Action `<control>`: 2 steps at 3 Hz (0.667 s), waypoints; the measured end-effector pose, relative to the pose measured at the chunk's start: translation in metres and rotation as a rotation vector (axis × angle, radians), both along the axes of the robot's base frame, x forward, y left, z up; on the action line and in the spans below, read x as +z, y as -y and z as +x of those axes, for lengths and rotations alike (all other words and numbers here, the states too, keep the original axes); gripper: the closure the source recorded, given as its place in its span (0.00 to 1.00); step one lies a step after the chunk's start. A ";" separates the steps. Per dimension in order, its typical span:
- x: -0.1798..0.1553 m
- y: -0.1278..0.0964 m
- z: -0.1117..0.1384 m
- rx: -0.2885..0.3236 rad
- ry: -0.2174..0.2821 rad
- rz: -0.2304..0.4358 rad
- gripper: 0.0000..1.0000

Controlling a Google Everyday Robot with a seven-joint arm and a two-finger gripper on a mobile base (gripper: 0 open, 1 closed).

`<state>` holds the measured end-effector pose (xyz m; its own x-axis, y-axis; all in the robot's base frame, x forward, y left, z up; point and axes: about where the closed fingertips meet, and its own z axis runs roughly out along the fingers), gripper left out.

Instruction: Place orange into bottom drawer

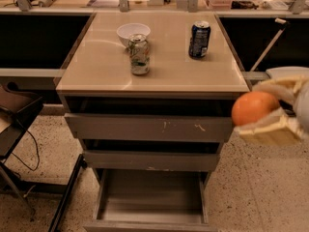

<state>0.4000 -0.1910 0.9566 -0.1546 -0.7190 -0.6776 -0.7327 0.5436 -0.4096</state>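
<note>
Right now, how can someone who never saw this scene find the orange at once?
Start at the drawer cabinet in the middle. Beside it at the picture's right edge, level with the top drawer, the gripper holds the orange, the only round bright-orange thing here.

Right of the cabinet (159,79), the gripper (264,111) holds the orange (251,108) above and right of the open bottom drawer (149,195) (two cans (139,54) (199,39) and a bowl (133,31) sit upper-left, atop the cabinet).
</note>
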 end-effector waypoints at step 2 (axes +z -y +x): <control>-0.206 0.009 -0.016 -0.105 -0.259 -0.019 1.00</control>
<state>0.3844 -0.1998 0.7509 -0.3950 -0.7021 -0.5925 -0.7544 0.6159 -0.2269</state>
